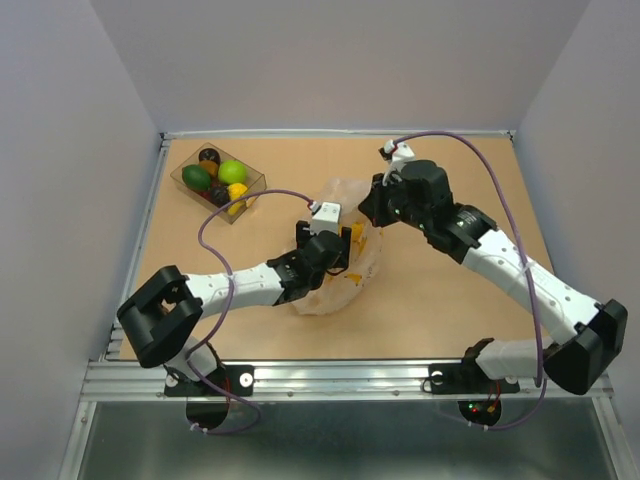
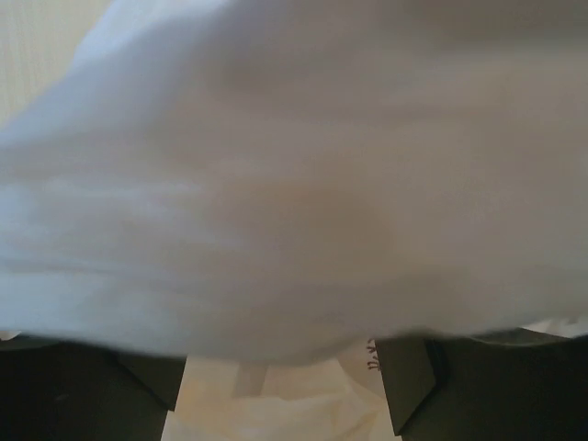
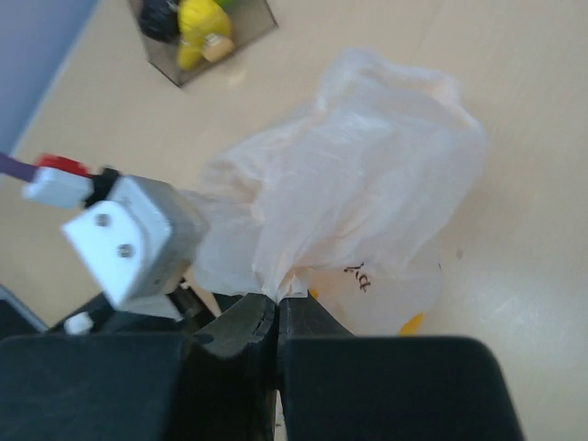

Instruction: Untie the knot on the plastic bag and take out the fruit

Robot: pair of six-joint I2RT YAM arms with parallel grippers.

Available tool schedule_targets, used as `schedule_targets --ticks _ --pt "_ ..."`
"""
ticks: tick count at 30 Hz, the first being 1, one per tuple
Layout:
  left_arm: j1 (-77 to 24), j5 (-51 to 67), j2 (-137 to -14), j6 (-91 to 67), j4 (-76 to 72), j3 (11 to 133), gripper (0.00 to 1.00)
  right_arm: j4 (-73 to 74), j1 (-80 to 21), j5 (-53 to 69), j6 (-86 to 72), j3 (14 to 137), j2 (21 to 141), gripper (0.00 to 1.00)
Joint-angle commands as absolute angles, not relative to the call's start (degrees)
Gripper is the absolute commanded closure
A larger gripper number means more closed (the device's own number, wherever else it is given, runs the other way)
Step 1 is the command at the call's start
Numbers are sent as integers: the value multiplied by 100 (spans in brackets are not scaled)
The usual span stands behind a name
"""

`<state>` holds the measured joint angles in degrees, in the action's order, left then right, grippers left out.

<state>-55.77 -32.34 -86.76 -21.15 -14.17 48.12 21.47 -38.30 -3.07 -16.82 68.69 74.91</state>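
Note:
The cream-white plastic bag (image 1: 345, 215) with orange print lies crumpled at mid-table. My right gripper (image 1: 372, 212) is shut on a pinch of the bag's edge; in the right wrist view its jaws (image 3: 277, 299) meet on the film and the bag (image 3: 367, 184) spreads beyond them. My left gripper (image 1: 338, 255) is at the middle of the bag's left side. In the left wrist view its fingers (image 2: 413, 381) stand wide apart, with blurred bag film (image 2: 294, 184) filling the view. I cannot make out the knot. Fruit lies in the clear tray (image 1: 250, 195): a bright green one (image 1: 232, 172), a dark green oval (image 1: 197, 178), a yellow one (image 1: 237, 192).
The tray stands at the far left, and also holds a black round piece (image 1: 208, 155). It shows at the top of the right wrist view (image 3: 262, 23). The left arm's white camera block (image 3: 129, 239) sits close to my right jaws. Walls enclose the table on three sides.

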Motion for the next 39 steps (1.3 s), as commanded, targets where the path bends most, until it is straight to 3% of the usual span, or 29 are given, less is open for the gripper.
schedule_targets --ticks 1,9,21,29,39 --pt "-5590 -3595 -8079 -2224 -2213 4457 18 2136 -3920 500 -1406 7725 6961 100" --pt "-5590 -3121 -7945 -1995 -2593 4166 15 2206 -3920 642 -1309 7305 6917 100" --pt "-5590 -2418 -8112 -1758 -2681 4122 14 1969 -3876 -1782 -2179 5284 6838 99" --pt "-5581 -1995 -8648 -1021 -2716 4631 13 1890 -3525 -2469 -2724 5290 7214 99" --pt "-5511 -2013 -9500 -791 -2523 5571 7 1767 -2953 -1732 -2936 5221 7989 99"
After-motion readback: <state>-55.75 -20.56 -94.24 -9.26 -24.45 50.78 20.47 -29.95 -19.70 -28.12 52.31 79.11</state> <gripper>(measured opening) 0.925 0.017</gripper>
